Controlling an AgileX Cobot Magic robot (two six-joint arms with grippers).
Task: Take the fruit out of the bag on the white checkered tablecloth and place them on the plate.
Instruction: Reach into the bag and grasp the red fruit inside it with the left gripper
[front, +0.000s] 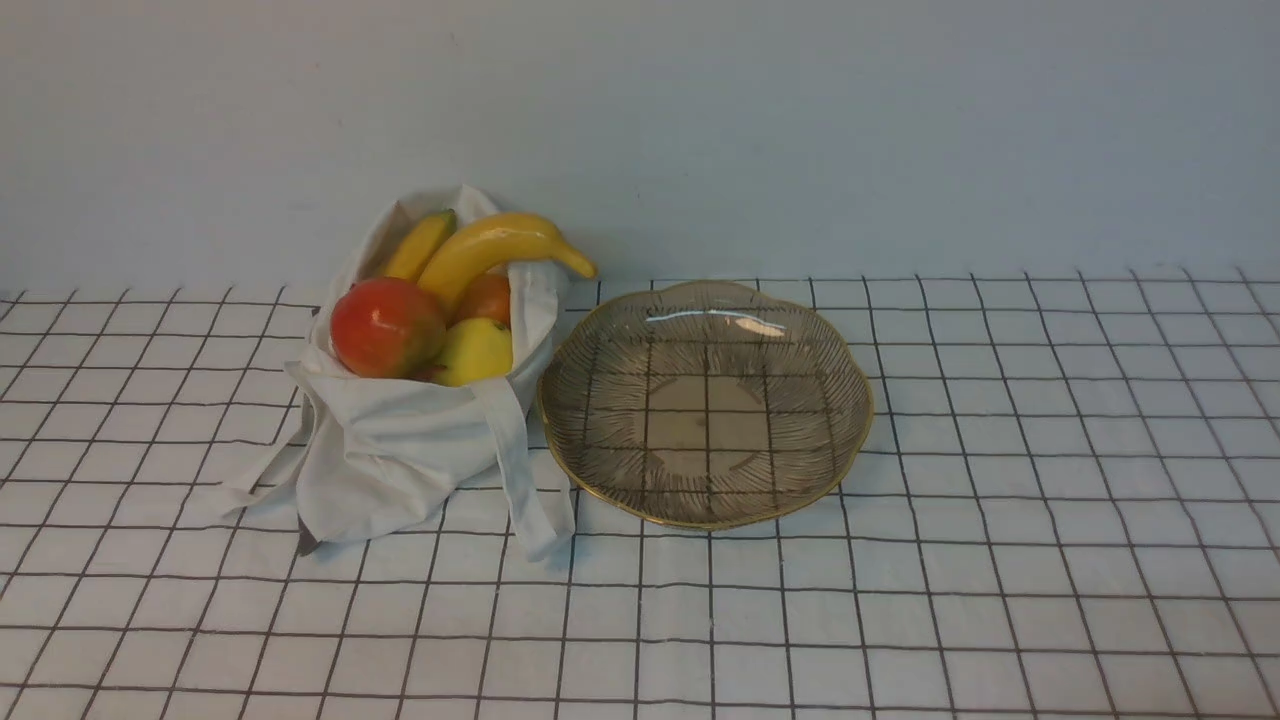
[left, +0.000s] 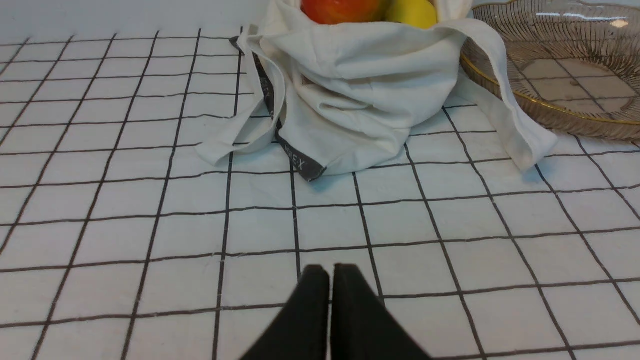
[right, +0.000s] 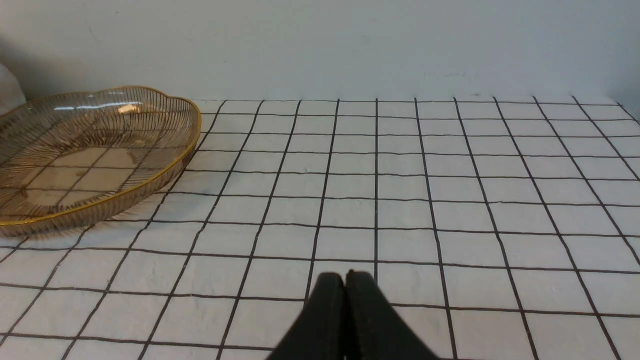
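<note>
Fingertips of the left end effector (left: 331, 272) and right end effector (right: 344, 276) are clenched on nothing; fruit (front: 388, 328) is crowded in the bag (front: 400, 440), whose loose handle (front: 520, 475) could be snagged and the load spilled.

The white bag (left: 360, 85) sits on the white cloth with black squares (left: 175, 225). A red fruit (left: 342, 9) and a yellow fruit (left: 415, 11) peek out, but their tops are cut off, so maybe they are rounder than they look. The brown see-through plate (left: 575, 107) is beside the bag. The black gripper (left: 331, 272) is shut.
</note>
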